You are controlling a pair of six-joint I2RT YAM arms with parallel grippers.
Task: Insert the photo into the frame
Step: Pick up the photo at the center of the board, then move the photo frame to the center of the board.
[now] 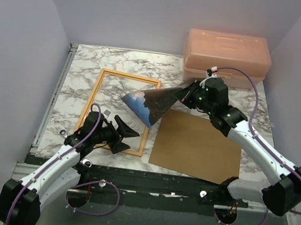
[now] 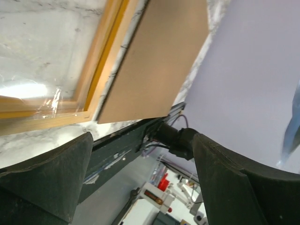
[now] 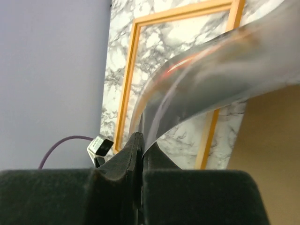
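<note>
The orange wooden frame (image 1: 119,110) lies flat on the marble table, left of centre. My right gripper (image 1: 186,95) is shut on one edge of the photo (image 1: 150,104) and holds it tilted in the air over the frame's right side. In the right wrist view the photo (image 3: 220,70) curves up from my closed fingertips (image 3: 140,150), with the frame (image 3: 125,89) below it. My left gripper (image 1: 124,135) is open and empty over the frame's near right corner. The left wrist view shows the frame's edge (image 2: 101,70) with a glossy clear sheet inside it.
The brown backing board (image 1: 197,145) lies flat right of the frame, also in the left wrist view (image 2: 154,61). A pink translucent plastic box (image 1: 226,58) stands at the back right. White walls enclose the table on three sides.
</note>
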